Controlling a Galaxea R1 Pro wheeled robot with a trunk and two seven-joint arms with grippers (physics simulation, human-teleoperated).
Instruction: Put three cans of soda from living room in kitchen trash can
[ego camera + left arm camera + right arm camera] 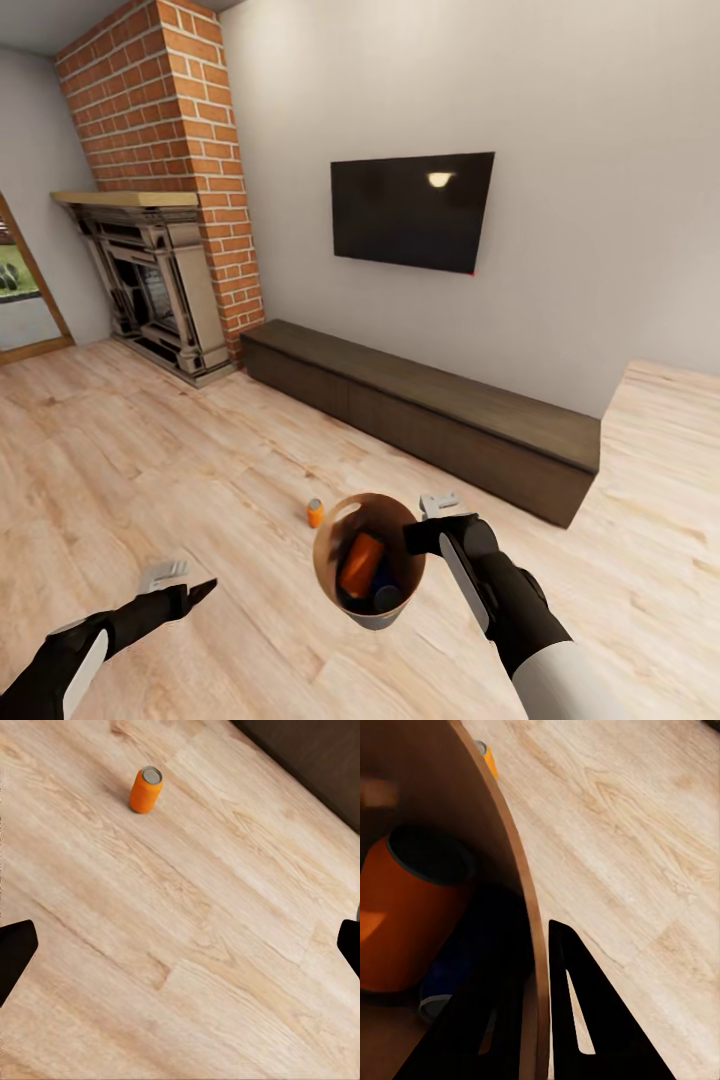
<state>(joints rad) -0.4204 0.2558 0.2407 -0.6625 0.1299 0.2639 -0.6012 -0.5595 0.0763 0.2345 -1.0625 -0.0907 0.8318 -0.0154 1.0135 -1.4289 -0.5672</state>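
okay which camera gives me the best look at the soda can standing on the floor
The left wrist view: the soda can stands upright on the wood floor, whole and unobstructed. The head view shows it small, beyond the bin. The right wrist view shows just a sliver past the bin's rim.

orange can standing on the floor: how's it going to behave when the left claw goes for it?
The soda can stands upright on smooth wood floor, so a high nudge would probably tip it, and being round, it would then likely roll. It looks rigid and small, likely light. The left claw is open and empty, wide enough by the look of it; a smooth wall may slip.
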